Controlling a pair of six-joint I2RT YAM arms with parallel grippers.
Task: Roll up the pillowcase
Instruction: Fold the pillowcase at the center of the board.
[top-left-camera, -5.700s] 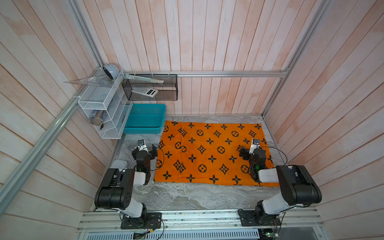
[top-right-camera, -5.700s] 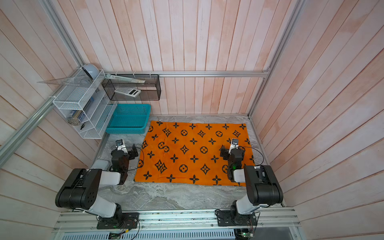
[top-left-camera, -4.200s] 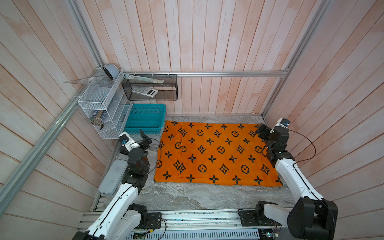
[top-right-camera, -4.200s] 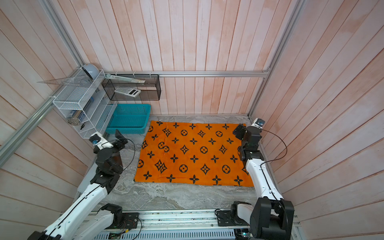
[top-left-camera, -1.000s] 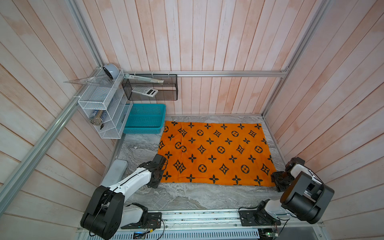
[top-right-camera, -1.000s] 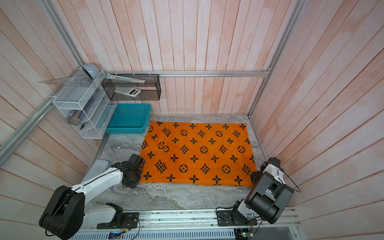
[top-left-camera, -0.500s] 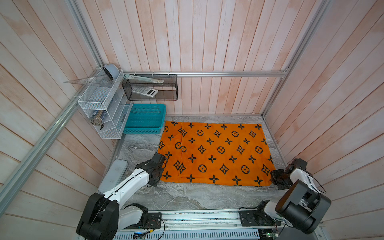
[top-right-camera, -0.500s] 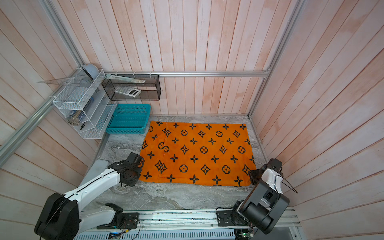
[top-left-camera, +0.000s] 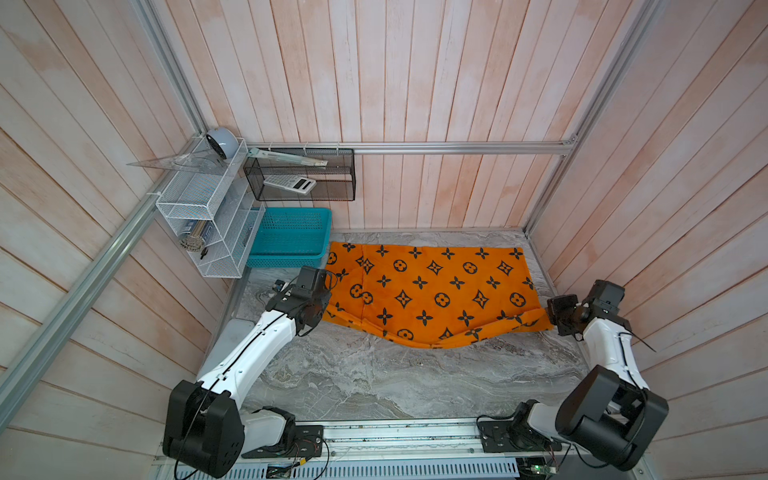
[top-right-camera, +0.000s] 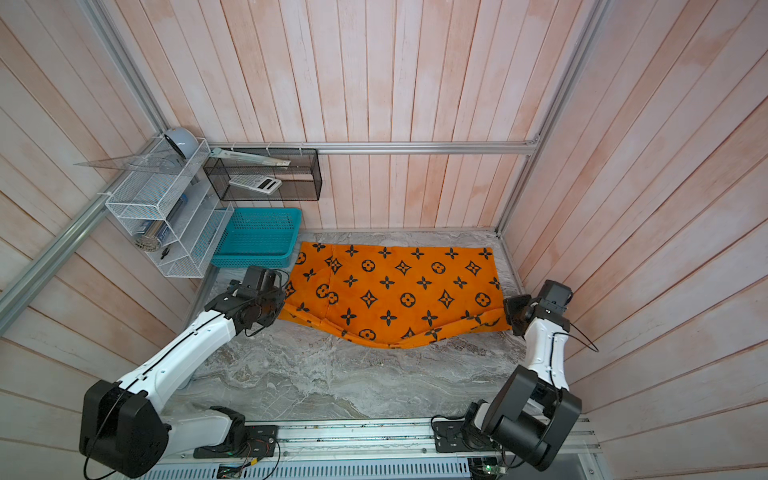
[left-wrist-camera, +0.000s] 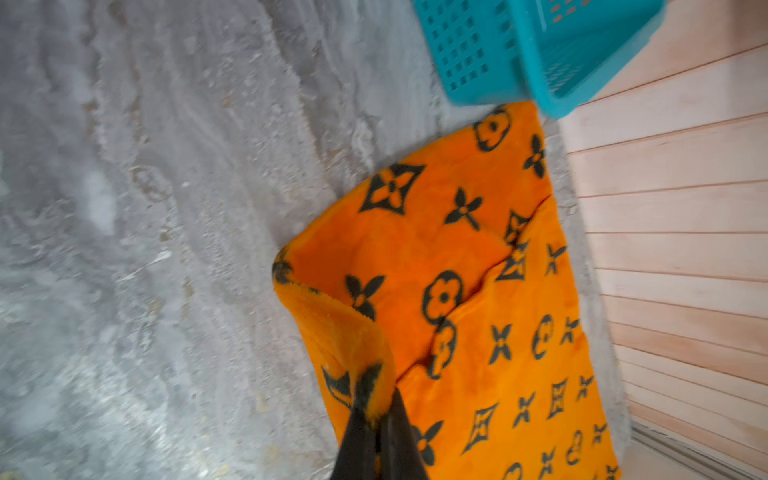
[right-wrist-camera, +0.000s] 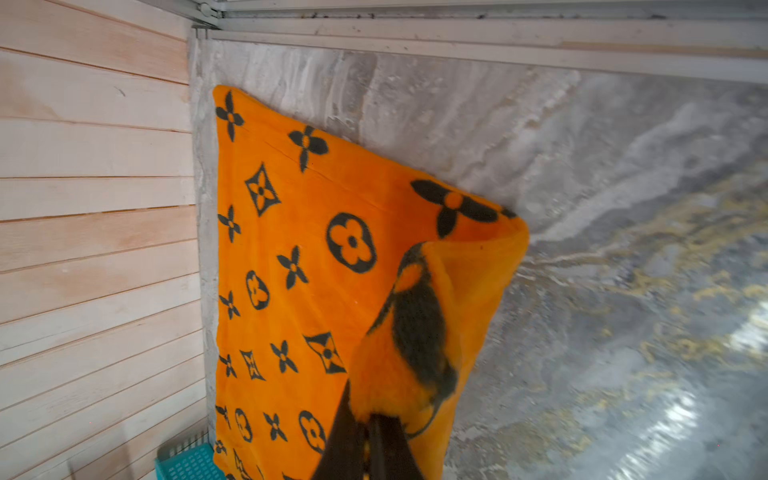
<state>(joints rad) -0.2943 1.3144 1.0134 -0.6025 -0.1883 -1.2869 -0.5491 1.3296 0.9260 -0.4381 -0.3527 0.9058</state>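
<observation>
Left jaws: pressed together on a lifted corner of the pillowcase (top-left-camera: 432, 286), on the teal basket (top-left-camera: 286, 261) side.
Right jaws: pinching the lifted corner farthest from the basket.
Pillowcase: on your worktop (top-left-camera: 365, 374), one corner just beside the basket, edge sagging between both grips.

Your pillowcase (top-left-camera: 432, 291) is bright orange with black flowers, diamonds and circled flowers; the basket (top-left-camera: 286, 261), centre left, is teal; the table (top-left-camera: 374, 374) grey marbled.
</observation>
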